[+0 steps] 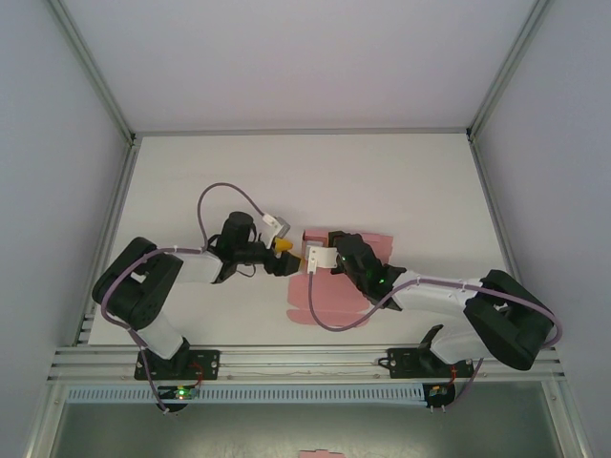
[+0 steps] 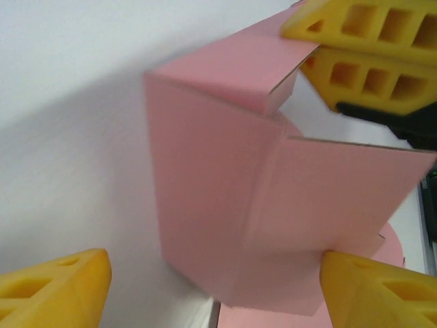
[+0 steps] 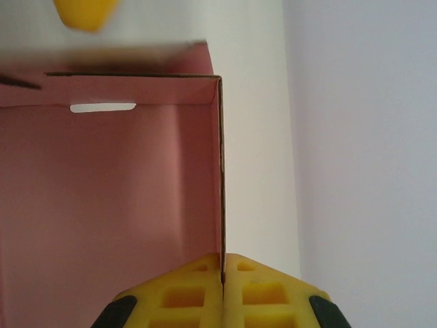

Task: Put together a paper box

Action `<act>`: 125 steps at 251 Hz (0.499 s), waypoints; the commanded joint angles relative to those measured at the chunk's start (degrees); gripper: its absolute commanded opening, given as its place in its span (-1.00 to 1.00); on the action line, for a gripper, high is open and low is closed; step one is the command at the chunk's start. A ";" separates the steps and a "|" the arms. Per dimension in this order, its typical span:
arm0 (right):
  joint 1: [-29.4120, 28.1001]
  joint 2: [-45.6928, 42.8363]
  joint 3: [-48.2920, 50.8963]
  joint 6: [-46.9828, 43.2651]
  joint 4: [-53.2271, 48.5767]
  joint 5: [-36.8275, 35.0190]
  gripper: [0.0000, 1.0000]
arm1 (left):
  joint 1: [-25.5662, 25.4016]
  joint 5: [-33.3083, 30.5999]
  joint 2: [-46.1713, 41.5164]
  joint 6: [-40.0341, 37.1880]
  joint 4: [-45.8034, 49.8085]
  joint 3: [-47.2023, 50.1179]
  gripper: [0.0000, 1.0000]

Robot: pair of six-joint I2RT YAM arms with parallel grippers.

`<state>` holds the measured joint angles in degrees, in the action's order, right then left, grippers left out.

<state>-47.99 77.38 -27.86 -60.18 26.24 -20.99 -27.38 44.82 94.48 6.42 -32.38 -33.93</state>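
Pink card on a white tabletop [image 1: 191, 191]: the paper box [image 1: 325, 301] sits mid-table between the two arms, partly folded, with some walls stood up and flaps lying flat. Its long axis is hard to call because the arms cover the middle. The right end effector [image 3: 223, 263] is pinched tight on one upright wall's edge. The left end effector [image 1: 284, 256] is spread wide around a corner, gripping nothing.

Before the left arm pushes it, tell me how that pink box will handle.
Probably floppy: the pink box is thin card with loose flaps, so a push would likely bend a panel rather than slide it. Likely very light: its walls are a single thin sheet, as the edge pinched in the right end effector shows. That pinched edge could crease.
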 commanded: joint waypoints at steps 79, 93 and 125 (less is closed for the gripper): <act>-2.42 -1.55 0.78 5.35 -2.64 5.06 -1.00 | -2.62 -9.05 6.06 -2.13 1.11 -6.01 0.54; -2.85 -0.74 0.10 6.39 -4.06 5.71 -1.00 | -3.91 -10.23 6.25 -2.47 0.22 -5.99 0.52; -3.93 1.76 -0.15 7.68 -5.11 3.11 -1.00 | -7.43 -20.18 5.11 -3.21 -4.91 -3.76 0.51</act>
<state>-49.32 76.55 -27.81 -56.31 25.56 -21.78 -31.59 36.29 100.03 5.13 -31.83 -38.13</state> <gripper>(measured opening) 0.049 0.757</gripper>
